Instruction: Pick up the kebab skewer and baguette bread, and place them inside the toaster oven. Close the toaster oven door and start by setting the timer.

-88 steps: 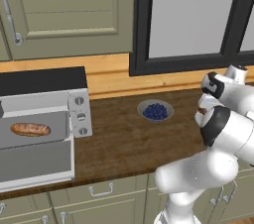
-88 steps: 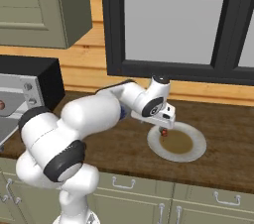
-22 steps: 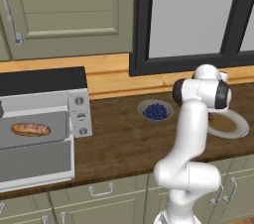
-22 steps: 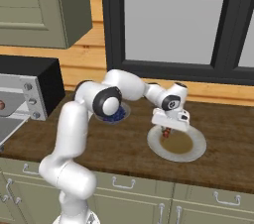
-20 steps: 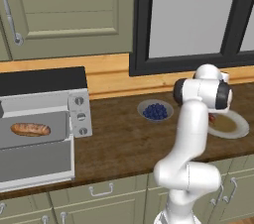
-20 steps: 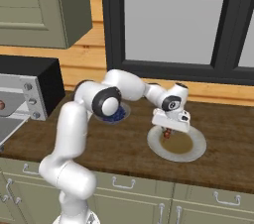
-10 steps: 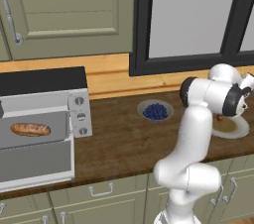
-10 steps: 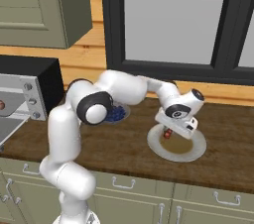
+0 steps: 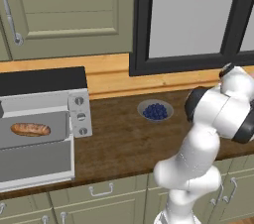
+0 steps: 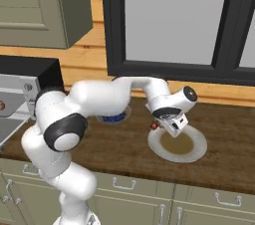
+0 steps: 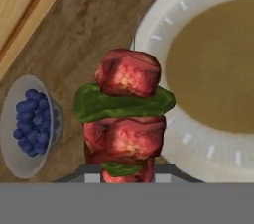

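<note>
My gripper is shut on the kebab skewer, a stick of red-brown meat chunks with green slices between them. In the hand view the skewer hangs over the left rim of the white plate. From the right base view, the gripper points down at that rim, and a bit of the kebab skewer shows red beside it. At the far left, the toaster oven stands with its door folded down. The baguette bread lies inside it.
A small bowl of blueberries sits on the wooden counter between the oven and the plate; the bowl of blueberries is also left of the skewer. A wooden backsplash and a dark window frame run behind. Drawers line the counter front.
The hand has turned and drifted toward the plate's left rim, carrying the skewer. The elbow has swung to the right in the left base view. The oven and the baguette have not moved.
</note>
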Tool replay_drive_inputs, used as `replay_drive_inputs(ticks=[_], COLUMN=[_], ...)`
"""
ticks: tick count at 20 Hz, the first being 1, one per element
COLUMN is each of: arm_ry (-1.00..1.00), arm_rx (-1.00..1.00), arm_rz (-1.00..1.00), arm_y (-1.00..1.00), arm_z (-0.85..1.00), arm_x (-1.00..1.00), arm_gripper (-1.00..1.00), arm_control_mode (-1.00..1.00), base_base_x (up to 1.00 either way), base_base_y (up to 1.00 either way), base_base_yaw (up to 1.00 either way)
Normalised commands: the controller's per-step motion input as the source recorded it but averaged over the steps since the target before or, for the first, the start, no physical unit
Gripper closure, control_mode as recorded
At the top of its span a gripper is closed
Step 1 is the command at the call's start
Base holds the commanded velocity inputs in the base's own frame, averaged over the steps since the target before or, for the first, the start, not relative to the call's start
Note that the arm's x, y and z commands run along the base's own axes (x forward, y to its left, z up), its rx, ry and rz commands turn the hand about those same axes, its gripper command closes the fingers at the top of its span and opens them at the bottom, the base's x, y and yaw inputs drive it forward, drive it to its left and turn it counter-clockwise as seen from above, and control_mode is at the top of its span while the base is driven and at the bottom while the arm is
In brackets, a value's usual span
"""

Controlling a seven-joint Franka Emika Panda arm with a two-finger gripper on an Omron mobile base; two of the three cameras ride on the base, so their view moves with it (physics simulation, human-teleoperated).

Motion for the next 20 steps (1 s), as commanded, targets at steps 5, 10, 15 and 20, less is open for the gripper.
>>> replay_drive_inputs(ticks=[5,10,15,20], arm_ry=[0.14,0.15,0.07,0.00], arm_rx=[-0.04,-0.02,0.00,0.00], arm_rz=[-0.29,-0.35,-0.39,-0.39], arm_y=[1.00,0.97,0.89,0.95], arm_z=[0.62,0.58,0.54,0.33], arm_x=[-0.16,-0.30,-0.31,-0.24], arm_gripper=[1.00,1.00,1.00,1.00], arm_control_mode=[-1.00,-1.00,-1.00,-1.00], base_base_x=[0.00,0.00,0.00,0.00], base_base_y=[0.00,0.00,0.00,0.00], base_base_yaw=[0.00,0.00,0.00,0.00])
